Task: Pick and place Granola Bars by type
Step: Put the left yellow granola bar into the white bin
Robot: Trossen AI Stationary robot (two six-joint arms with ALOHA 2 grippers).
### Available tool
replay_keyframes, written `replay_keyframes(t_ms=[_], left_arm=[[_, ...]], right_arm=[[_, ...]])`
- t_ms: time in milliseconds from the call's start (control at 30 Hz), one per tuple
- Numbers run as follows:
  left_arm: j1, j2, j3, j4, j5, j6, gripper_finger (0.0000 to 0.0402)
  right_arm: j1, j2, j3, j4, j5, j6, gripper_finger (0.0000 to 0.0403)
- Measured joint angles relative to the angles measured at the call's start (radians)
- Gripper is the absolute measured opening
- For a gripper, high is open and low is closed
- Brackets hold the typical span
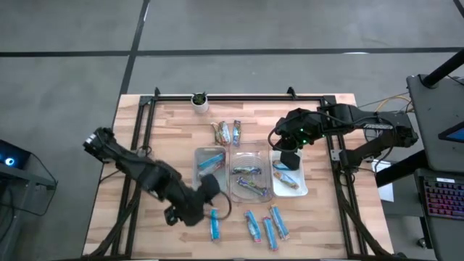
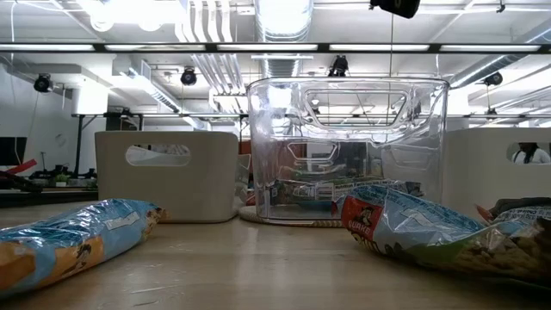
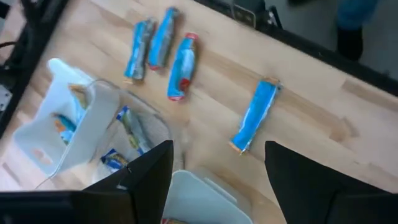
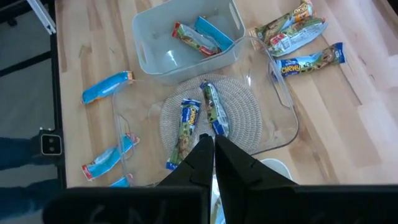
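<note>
Low view: granola bars (image 2: 69,241) lie close on the tabletop (image 2: 258,267). High view — left claw (image 1: 190,210) gapes empty beside a blue bar (image 1: 214,224); right claw (image 1: 290,157), shut and empty, hangs over the right tray (image 1: 301,188).

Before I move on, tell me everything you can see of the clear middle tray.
The clear tray is see-through plastic, rectangular with rounded corners and cut-out handles, upright on the wooden table over a round woven mat. It stands between two pale trays, close to both. Two bars in dark green-blue wrappers lie flat inside. No gripper touches it.
</note>
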Motion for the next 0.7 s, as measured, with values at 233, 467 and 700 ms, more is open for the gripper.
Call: replay_keyframes(t_ms=[233,467,700], left_arm=[[-0.067,0.115,0.008,-0.001,-0.030,-0.026,0.0234],[-0.064,0.208,0.049,-0.002,-0.027,-0.045,0.0224],[-0.041,0.266,0.050,-0.007,-0.009,0.088,0.0199]], right_arm=[[0.000,0.000,0.000,0.000,-0.008,-0.062,0.0009],[0.000,0.000,0.000,0.000,-0.011,-0.075,0.0009],[0.000,0.000,0.000,0.000,-0.011,-0.045,0.0009]])
